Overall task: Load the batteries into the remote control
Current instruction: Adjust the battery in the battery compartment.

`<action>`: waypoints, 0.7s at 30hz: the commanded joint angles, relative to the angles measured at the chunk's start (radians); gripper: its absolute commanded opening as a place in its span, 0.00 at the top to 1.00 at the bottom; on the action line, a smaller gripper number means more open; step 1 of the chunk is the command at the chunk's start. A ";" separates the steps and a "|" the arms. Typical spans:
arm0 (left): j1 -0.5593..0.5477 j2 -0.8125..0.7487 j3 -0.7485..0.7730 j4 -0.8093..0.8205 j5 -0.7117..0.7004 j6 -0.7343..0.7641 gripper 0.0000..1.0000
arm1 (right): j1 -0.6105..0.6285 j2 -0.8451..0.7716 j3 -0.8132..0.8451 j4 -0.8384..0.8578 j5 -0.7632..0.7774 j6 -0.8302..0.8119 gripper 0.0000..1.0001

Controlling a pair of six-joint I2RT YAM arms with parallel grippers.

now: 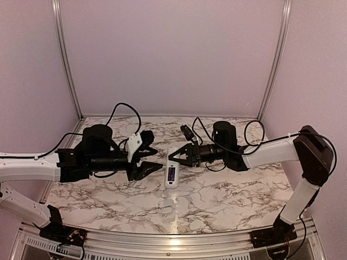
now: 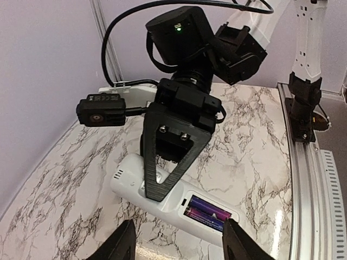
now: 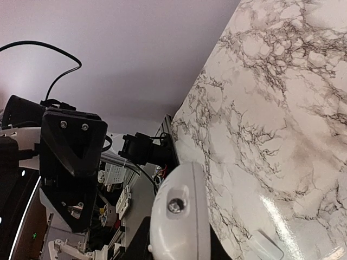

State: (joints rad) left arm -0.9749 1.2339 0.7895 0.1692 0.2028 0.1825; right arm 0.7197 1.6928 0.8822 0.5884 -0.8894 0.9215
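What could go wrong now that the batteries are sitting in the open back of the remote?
1. The batteries lie in the uncovered back of the remote. If the right fingers, which pinch the remote, tip it, the batteries might slide out.
2. The left fingers stand open right beside that slot. They could bump a battery loose.

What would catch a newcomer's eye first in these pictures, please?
The white remote control is held above the middle of the marbled table, its back open with dark batteries showing in the compartment. The right gripper clamps its far end, while the left gripper hovers open just beside it.
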 commanded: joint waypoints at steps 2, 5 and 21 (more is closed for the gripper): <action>-0.108 0.034 0.009 -0.128 -0.084 0.270 0.51 | 0.004 0.025 0.035 -0.015 -0.020 0.007 1.00; -0.132 0.074 0.034 -0.155 -0.102 0.303 0.60 | 0.025 0.030 0.051 -0.071 -0.004 -0.054 1.00; -0.154 0.177 0.113 -0.190 -0.166 0.378 0.73 | 0.081 0.009 0.083 -0.222 0.080 -0.191 1.00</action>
State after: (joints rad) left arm -1.1217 1.3800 0.8646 0.0231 0.0574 0.5388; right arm 0.7860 1.7161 0.9325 0.3824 -0.8249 0.7582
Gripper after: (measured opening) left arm 0.280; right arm 0.193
